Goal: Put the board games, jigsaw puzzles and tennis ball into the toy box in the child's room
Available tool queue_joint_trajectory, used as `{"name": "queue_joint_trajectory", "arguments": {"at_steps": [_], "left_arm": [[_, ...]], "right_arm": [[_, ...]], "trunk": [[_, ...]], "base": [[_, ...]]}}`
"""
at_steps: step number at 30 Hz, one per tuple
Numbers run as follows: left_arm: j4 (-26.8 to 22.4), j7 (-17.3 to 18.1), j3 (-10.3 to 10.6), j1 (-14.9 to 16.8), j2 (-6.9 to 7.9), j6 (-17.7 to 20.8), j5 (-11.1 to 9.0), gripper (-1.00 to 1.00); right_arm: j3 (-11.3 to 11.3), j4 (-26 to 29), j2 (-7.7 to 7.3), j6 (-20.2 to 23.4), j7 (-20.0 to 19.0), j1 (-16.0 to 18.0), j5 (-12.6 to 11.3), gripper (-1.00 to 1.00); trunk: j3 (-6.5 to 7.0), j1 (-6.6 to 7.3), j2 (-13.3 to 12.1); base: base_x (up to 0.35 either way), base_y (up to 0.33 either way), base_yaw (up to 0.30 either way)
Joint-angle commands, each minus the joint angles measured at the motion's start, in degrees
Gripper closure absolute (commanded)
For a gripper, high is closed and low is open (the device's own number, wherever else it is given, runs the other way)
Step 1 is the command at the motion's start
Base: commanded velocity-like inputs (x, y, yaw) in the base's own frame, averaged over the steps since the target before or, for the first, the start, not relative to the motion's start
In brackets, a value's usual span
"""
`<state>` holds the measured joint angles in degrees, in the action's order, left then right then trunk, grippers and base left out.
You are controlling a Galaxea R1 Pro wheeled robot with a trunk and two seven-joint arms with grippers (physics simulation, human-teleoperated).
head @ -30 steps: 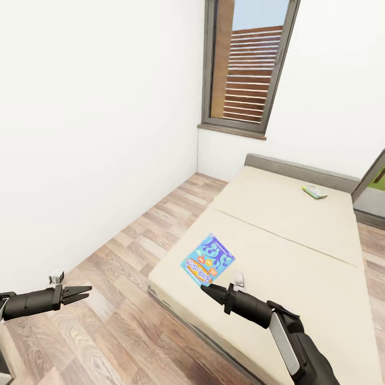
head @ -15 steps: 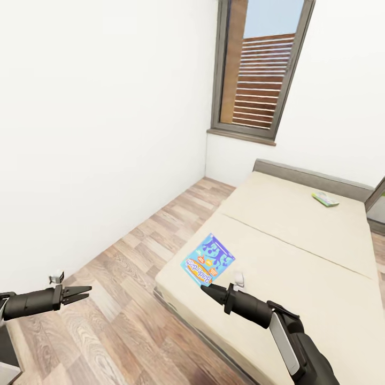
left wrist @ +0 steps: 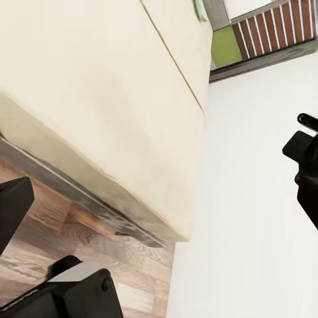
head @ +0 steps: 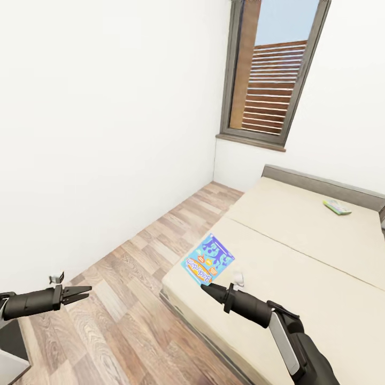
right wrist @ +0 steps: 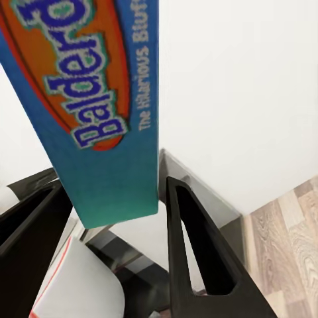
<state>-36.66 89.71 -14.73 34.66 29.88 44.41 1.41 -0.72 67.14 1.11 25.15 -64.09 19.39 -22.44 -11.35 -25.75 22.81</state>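
Black right gripper (head: 206, 289) pinching flat blue printed game box (head: 208, 259) by one corner; could slip loose while turning.

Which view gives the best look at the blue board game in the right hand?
The head view: it shows the whole blue board game held up at the right hand, above the bed. The right wrist view shows a close, cropped part with "Balderd" lettering, between the fingers.

Right gripper (head: 206, 290) is extended forward, clamping the blue game (head: 208, 259); left gripper (head: 85, 291) is extended, fingers wide apart.
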Motion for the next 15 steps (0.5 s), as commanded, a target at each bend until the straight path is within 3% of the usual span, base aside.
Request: {"name": "queue_joint_trajectory", "arguments": {"at_steps": [1, 15], "left_arm": [[0.0, 0.3, 0.0, 0.1, 0.0, 0.6, 0.2, -1.0], [0.0, 0.3, 0.0, 0.1, 0.0, 0.6, 0.2, -1.0]], "right_arm": [[-0.1, 0.0, 0.03, 0.5, -0.1, 0.0, -0.2, 1.0], [-0.1, 0.0, 0.03, 0.6, -0.1, 0.0, -0.2, 1.0]], "trunk": [[-0.01, -0.04, 0.1], [1.32, -0.04, 0.1]], "base": [[0.0, 0.0, 0.127], [0.0, 0.0, 0.127]]}}
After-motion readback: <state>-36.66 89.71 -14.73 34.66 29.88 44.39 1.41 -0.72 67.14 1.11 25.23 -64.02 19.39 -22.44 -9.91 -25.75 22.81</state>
